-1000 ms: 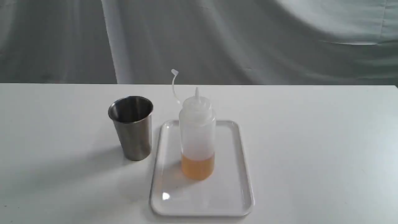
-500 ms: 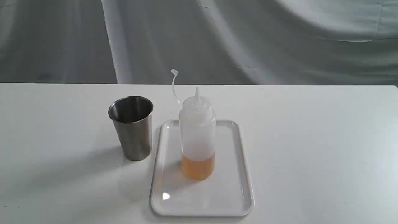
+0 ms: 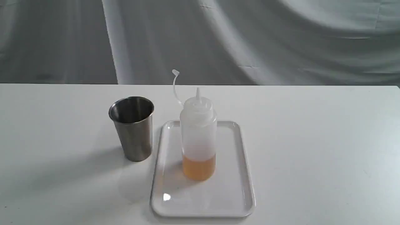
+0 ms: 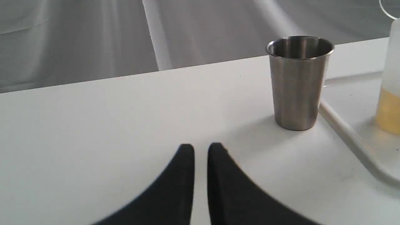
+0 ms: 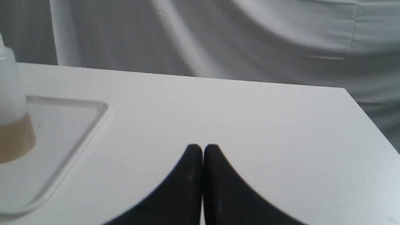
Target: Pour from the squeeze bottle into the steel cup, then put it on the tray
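Note:
The squeeze bottle [image 3: 198, 137] stands upright on the white tray [image 3: 231, 193], amber liquid in its lower part, cap strap curling up behind it. Just left of the tray on the table stands the steel cup [image 3: 132, 128], upright. Neither gripper shows in the exterior view. In the left wrist view my left gripper [image 4: 201, 147] is shut and holds nothing, with the cup [image 4: 298, 82] ahead and the bottle [image 4: 390, 81] at the edge. In the right wrist view my right gripper [image 5: 203, 147] is shut and holds nothing; the tray [image 5: 65, 125] and bottle [image 5: 11, 109] lie off to one side.
The white table [image 3: 312, 140] carries only these things. Grey draped cloth [image 3: 218, 40] hangs behind its far edge. The table's corner [image 5: 345, 89] shows in the right wrist view.
The backdrop cloth has shifted its folds. Bottle, cup and tray have stayed in place.

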`<control>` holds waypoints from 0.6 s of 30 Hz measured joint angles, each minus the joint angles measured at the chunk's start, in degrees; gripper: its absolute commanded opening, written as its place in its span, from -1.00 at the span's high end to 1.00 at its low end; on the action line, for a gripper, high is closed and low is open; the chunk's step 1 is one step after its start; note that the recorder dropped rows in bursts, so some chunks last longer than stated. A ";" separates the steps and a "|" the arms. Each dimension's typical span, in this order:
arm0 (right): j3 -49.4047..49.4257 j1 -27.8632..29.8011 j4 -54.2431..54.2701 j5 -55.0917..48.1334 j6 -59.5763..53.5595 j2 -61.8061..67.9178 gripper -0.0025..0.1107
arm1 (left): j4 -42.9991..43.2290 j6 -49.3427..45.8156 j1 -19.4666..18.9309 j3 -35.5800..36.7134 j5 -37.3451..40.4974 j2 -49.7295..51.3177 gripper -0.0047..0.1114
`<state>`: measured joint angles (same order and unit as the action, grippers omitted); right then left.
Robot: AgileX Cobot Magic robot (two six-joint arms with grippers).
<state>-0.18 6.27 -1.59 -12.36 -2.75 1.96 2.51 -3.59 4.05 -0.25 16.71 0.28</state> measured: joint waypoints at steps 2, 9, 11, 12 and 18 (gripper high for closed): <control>0.00 0.00 -0.84 -1.36 -0.10 0.00 0.96 | 0.00 0.00 0.00 0.00 0.00 0.00 0.78; 0.00 0.00 -1.62 -5.81 -0.35 0.00 0.96 | 0.00 0.00 0.00 0.00 0.00 0.00 0.78; 0.00 0.00 -1.62 -5.93 -0.49 0.00 0.96 | 0.00 0.00 0.00 0.00 0.00 0.00 0.78; 0.00 0.00 -1.62 -5.93 -0.49 0.00 0.96 | 0.00 0.00 0.00 0.00 0.00 0.00 0.78; 0.00 0.00 -1.62 -6.03 -0.49 0.00 0.96 | 0.00 0.00 0.00 0.00 0.00 0.00 0.78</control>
<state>-0.18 6.27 -3.21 -18.39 -3.24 1.96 2.51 -3.59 4.05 -0.25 16.71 0.28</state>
